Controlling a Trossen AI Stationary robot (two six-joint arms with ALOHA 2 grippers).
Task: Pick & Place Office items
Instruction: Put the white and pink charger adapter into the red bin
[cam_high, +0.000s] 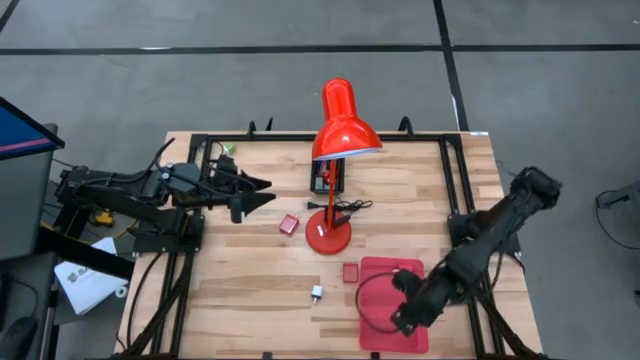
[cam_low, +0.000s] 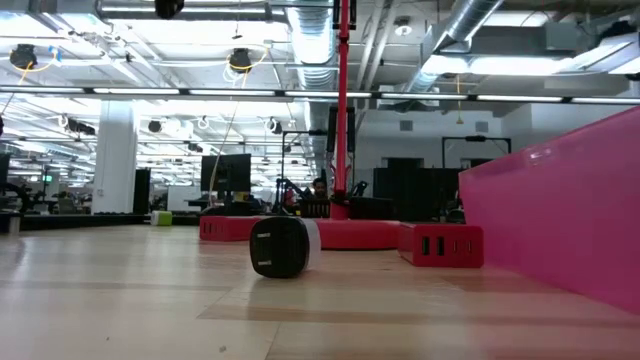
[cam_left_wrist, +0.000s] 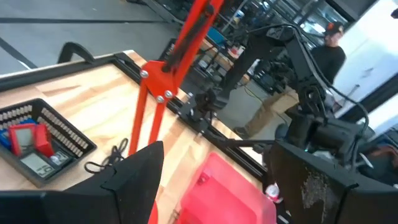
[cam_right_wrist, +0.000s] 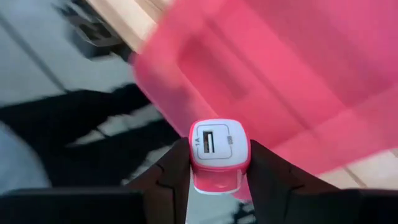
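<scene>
My right gripper (cam_right_wrist: 219, 163) is clamped on a pink charger (cam_right_wrist: 218, 154) over the red tray (cam_high: 410, 335) at five o'clock on the table (cam_high: 240, 290). I hold only its lower end, so a jolt could twist it loose, I judge. A release toward the rim could drop it outside. My left gripper (cam_high: 262, 192) waits apart at ten o'clock.

Wood table (cam_high: 250, 290); on it: lamp (cam_high: 328, 236), red tray (cam_high: 405, 272), sm. blocks (cam_high: 290, 224).

"1A" on pink USB charger (cam_right_wrist: 219, 155).
</scene>
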